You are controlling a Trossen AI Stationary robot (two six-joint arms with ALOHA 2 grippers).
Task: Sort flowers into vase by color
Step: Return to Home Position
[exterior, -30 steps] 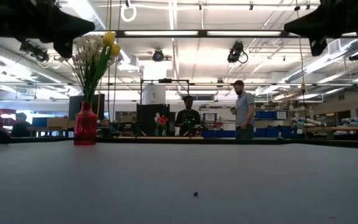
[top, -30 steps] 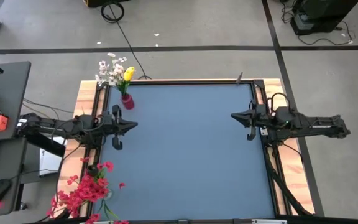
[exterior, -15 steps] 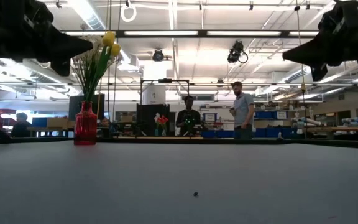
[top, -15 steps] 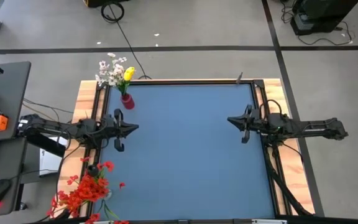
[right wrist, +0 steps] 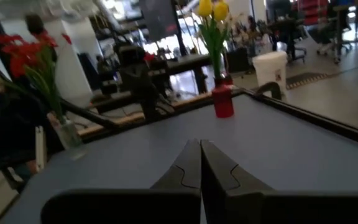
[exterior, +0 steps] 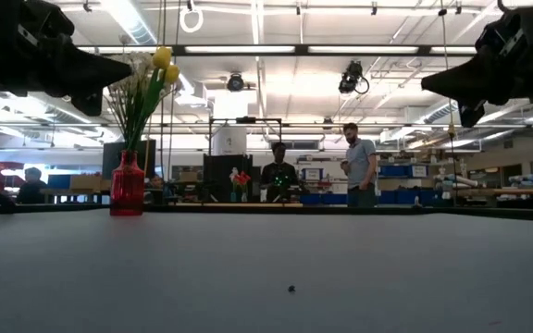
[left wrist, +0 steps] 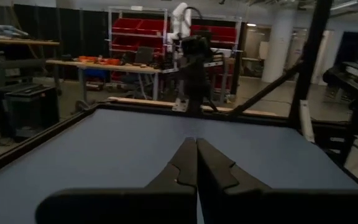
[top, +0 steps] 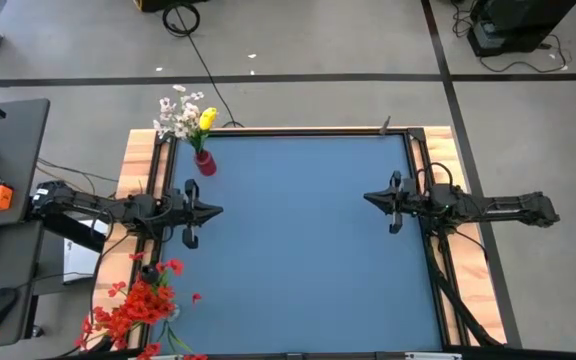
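"Red vase placed where?"
"Upper left of the high view, upright on the table near its corner. Above the left gripper in that frame, and apart from it. Holds white blossoms and a yellow tulip, leaning out past the table edge."
"And the red flowers?"
"Lower left of the high view, at the left edge of the blue surface, leaning out over the wooden frame. Shown in the right wrist view as standing in a clear vase."
"Grippers?"
"Left gripper pressed together, pinching nothing, at mid-left and pointing toward frame centre. Right gripper likewise pressed together and empty, at mid-right, facing inward. Both well above the table, judging by the low view, up in the top corners of that frame."
"Step in hand?"
"Looks like the return to the rest pose. Sorting seems finished, with whites and yellow in the red vase and reds in the clear one. No stem seen lying on the blue surface."
"Next move?"
"Probably only drawing both arms back to the parked position. Calls for keeping the left arm clear of the tall blossoms. Short vase with long stems, so likely top-heavy and easy to tip. Otherwise nothing to grasp."
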